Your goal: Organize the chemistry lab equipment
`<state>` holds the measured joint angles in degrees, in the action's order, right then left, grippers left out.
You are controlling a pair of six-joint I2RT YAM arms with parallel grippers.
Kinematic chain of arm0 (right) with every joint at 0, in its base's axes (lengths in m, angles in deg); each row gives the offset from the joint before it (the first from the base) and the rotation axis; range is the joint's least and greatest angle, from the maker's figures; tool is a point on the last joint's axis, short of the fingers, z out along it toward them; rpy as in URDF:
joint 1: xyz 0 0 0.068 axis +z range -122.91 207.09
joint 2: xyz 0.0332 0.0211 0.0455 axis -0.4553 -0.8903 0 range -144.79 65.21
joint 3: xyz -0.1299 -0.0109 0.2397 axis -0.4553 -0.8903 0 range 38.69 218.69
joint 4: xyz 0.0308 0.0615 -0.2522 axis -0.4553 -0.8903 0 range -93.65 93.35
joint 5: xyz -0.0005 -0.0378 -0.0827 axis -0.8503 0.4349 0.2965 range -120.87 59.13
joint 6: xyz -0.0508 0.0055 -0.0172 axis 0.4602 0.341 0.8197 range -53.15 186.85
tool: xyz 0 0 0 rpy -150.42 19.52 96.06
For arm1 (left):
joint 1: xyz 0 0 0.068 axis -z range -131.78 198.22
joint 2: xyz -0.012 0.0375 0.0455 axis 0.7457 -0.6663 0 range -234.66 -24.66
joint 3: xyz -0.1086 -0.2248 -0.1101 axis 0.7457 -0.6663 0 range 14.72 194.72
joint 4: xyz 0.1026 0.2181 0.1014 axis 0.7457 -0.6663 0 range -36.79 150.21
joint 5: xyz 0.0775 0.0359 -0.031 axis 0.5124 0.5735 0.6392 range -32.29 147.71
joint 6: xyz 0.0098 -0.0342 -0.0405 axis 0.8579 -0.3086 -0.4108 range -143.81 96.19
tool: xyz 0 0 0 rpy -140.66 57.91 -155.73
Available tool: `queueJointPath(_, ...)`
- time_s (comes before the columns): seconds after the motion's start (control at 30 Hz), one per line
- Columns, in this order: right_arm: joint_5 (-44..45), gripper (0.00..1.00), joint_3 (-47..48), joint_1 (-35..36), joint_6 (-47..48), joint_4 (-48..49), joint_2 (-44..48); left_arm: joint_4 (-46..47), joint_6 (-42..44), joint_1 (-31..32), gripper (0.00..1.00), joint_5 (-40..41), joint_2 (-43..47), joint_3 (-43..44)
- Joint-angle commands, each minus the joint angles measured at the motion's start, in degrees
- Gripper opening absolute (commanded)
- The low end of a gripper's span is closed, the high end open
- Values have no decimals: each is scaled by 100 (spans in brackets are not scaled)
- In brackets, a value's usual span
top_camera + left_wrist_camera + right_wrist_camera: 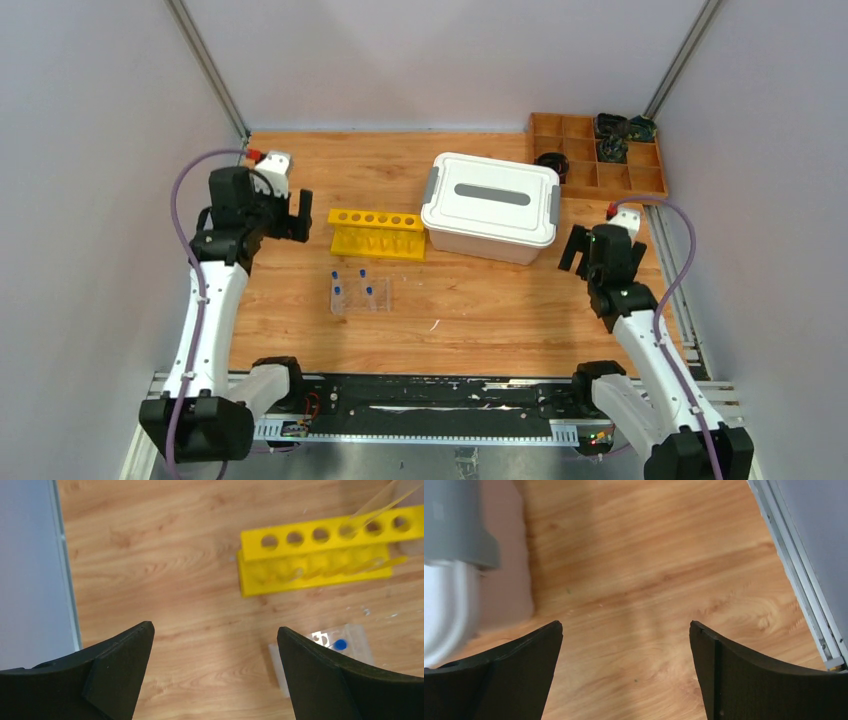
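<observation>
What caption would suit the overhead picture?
Two arms, left gripper and right gripper open, flank a yellow rack, clear tube rack and lidded tub.

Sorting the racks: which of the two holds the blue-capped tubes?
The clear plastic rack; the yellow rack beside the white-lidded tub shows no blue caps.

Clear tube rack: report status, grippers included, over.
Left gripper open, empty, hovering left of yellow rack. Right gripper open, empty, beside white-lidded tub. Clear tube rack with blue-capped tubes upright on table, untouched. Nothing blocking it.
</observation>
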<state>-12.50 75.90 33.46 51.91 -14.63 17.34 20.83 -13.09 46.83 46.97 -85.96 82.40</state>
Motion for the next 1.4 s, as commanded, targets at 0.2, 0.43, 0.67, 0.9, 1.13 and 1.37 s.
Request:
queueJointPath(0.2,1272,100,-1837,75,-333,2552,215,3520,57,-532,100,-9,910,-3571)
queueJointPath(0.43,1573,100,-1918,73,259,3643,-453,5253,-297,-534,100,-198,170,-4297)
queueJointPath(0.67,1457,100,-2483,-26,760,5255,-1045,6994,-647,-526,100,-255,-532,-4863)
queueJointPath(0.9,1017,100,-2395,-107,1240,6136,-1856,8045,-954,-529,100,-309,-1100,-4892)
queueJointPath(1.13,709,100,-2580,-125,1635,7155,-2423,9134,-1186,-512,100,-283,-1503,-5146)
queueJointPath(1.37,209,100,-3016,-93,2013,8896,-3292,10218,-1008,-234,100,327,-1464,-5864)
